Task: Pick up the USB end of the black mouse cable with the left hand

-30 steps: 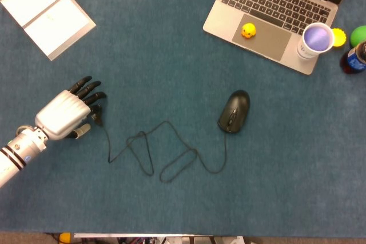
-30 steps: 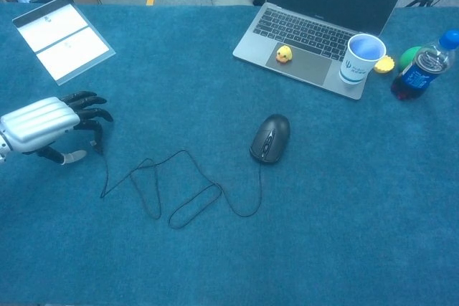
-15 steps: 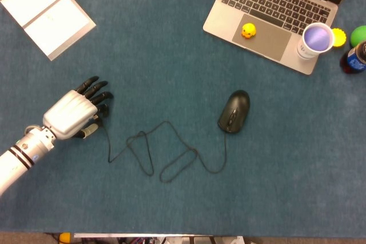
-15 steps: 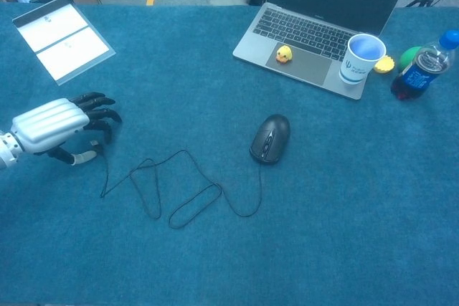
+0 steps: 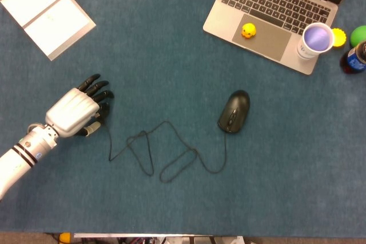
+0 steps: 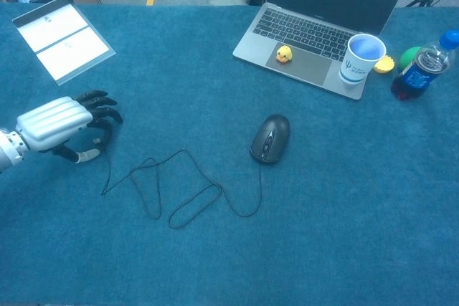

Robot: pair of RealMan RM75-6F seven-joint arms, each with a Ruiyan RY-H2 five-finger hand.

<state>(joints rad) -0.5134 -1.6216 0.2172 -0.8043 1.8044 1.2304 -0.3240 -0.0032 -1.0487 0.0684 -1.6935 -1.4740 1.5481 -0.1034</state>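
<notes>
The left hand (image 5: pixel 74 112) sits low over the blue felt table (image 5: pixel 171 55) at the left side, back of the hand up, with its black fingers (image 5: pixel 97 91) curled downward and fanned slightly. Under it, the USB end of the black mouse cable (image 5: pixel 94 125) lies right at the thumb and fingertips; the chest view shows the thumb tucked beneath the palm with the cable running down from just beside it. Whether the plug is actually pinched or only touched cannot be told, since the hand covers it in both views.

From there the black mouse cable (image 5: pixel 150 152) drops toward the near edge, then wanders right in several loose loops flat on the felt and ends at the black mouse (image 5: pixel 234 111), which rests near the table's middle, well apart from the hand.

At the far right, an open silver laptop (image 5: pixel 269 10) carries a small yellow duck (image 5: pixel 248 30) on its palm rest and a paper cup (image 5: pixel 316 40) at its corner. A white booklet (image 5: pixel 46 10) lies at the far left.

The right hand is out of sight.
</notes>
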